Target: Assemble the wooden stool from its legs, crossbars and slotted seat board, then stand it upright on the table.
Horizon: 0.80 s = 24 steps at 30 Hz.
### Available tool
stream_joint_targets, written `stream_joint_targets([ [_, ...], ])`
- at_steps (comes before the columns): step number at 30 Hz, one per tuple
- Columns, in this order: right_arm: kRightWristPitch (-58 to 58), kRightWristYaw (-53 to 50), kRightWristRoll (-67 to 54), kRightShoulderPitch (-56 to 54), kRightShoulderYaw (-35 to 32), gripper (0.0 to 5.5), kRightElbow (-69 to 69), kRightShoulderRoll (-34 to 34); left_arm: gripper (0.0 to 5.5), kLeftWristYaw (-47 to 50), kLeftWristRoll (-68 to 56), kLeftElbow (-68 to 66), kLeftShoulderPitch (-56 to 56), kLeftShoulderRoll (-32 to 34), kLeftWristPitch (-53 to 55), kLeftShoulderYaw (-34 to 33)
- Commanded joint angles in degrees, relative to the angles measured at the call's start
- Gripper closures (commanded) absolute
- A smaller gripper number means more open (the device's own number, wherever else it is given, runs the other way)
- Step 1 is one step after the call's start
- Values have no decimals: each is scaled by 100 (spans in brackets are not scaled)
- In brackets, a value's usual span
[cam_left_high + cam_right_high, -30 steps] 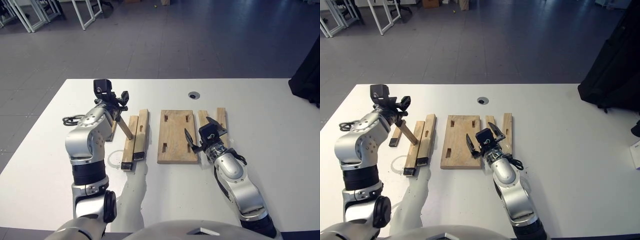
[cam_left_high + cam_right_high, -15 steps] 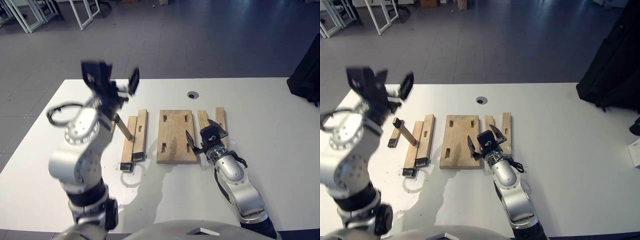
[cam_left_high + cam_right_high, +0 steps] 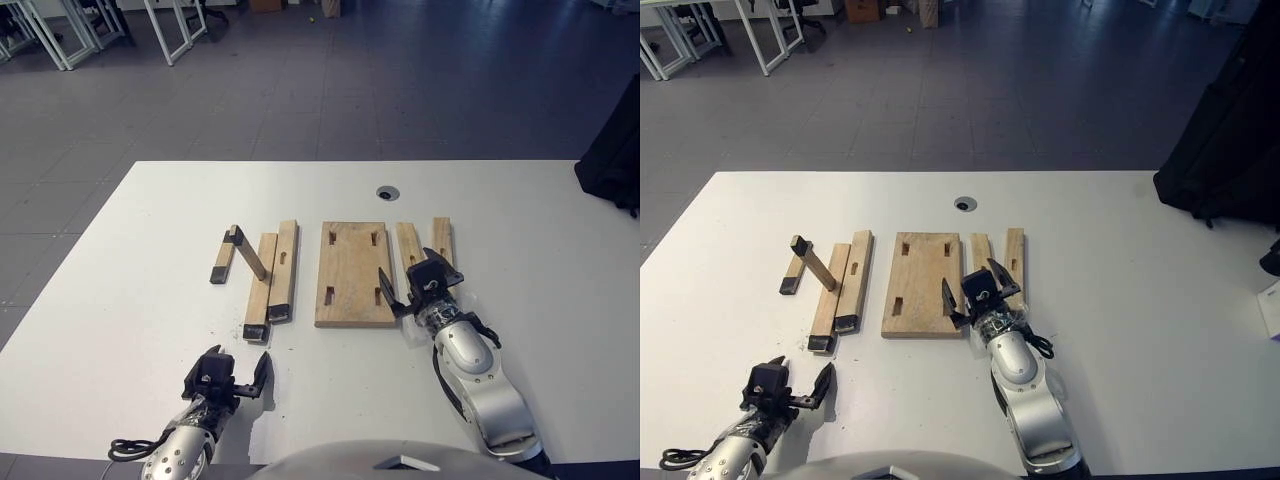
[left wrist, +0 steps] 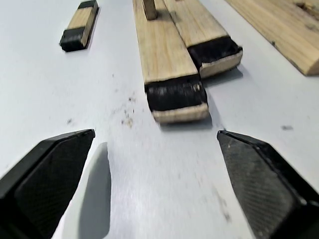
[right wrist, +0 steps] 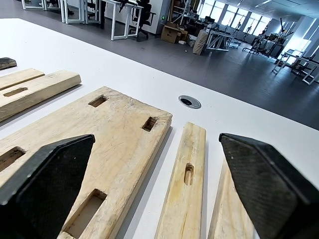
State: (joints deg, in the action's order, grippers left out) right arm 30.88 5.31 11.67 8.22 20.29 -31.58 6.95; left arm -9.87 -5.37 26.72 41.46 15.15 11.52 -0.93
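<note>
Nearest, at the lower left of the head view, the left gripper (image 3: 240, 360) hovers low over the front of the table (image 3: 130, 300), its two fingers wide apart and holding nothing. Straight ahead of it lie the dark-capped near ends of the left pair of legs (image 3: 272, 280). They lie flat and side by side, their long axes running away up the frame, so an approach from this arm would meet them end-on.

Right of centre, the right gripper (image 3: 410, 272) is also spread open and empty. It sits at the near right corner of the seat board (image 3: 350, 262), which lies flat with its slots facing up. Just beyond that gripper the right pair of legs (image 3: 424, 240) runs parallel to the board's right edge. I judge this arm the nearer to both board and right legs.

Left of the left pair, a crossbar (image 3: 250, 255) leans tilted, its lower end on the outer leg, beside a short piece (image 3: 221, 264) lying flat.

Farther up, the white tabletop has a round cable hole (image 3: 387, 191). Beyond it are grey floor and metal frames (image 3: 170, 25) at the upper left.
</note>
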Motion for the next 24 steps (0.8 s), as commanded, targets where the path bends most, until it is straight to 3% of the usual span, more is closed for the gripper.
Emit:
stream_joint_targets([
  [1,134,111,29,-127,-30,89,-47,55,96,60,349,-1774,-785,-90,179,241],
  [7,174,249,13,-194,-72,89,-82,158,185,556,585,-3857,-1896,-356,-309,261],
  [15,1128,196,-564,-700,-850,89,-343,-407,313,355,427,-8241,-3283,-498,-1828,-19],
  [22,1722,138,-706,-1140,-1058,89,-753,-784,415,-378,115,-9382,-3874,-402,-1448,-339],
  [24,1756,146,-691,-1086,-1010,89,-770,-782,386,-501,281,-9453,-4161,-404,-1692,-221],
])
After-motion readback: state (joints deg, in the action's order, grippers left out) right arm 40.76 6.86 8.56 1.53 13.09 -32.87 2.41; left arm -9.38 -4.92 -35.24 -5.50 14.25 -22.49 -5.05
